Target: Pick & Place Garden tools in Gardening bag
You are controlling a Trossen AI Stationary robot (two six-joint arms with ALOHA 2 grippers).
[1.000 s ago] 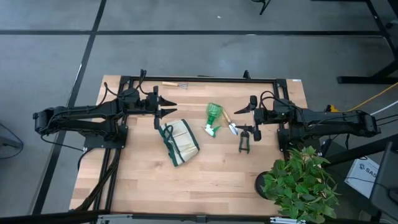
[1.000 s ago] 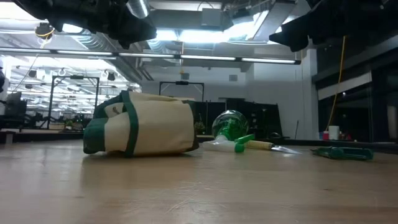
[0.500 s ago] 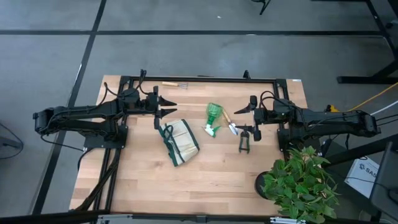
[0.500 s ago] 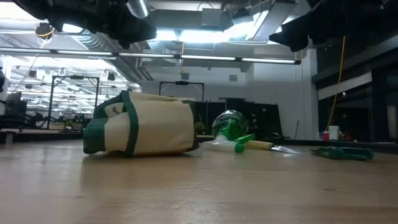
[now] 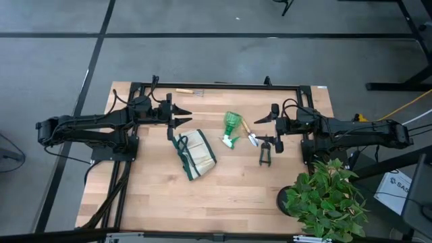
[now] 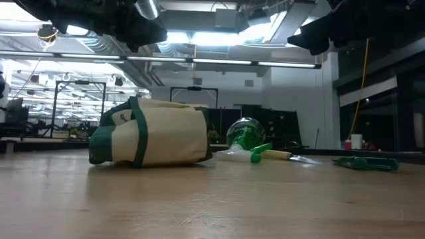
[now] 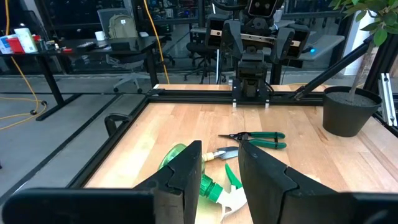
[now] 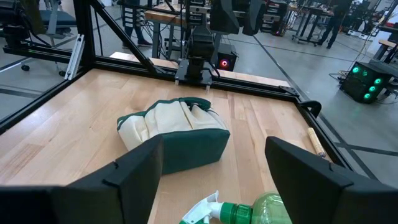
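The bag (image 5: 196,154) lies on its side with the spray bottle (image 5: 232,126), trowel (image 5: 248,133) and shears (image 5: 265,152) to its right, so the right gripper (image 5: 271,125), fingers spread wide, should drop straight onto one tool. The left gripper (image 5: 175,116), fingers narrowly parted, hangs high over the table, off the bag's back edge. Nothing has moved since the earlier frames.

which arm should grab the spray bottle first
Probably the right: the right gripper hangs open close to the spray bottle, while the left gripper sits farther off, near the gardening bag.
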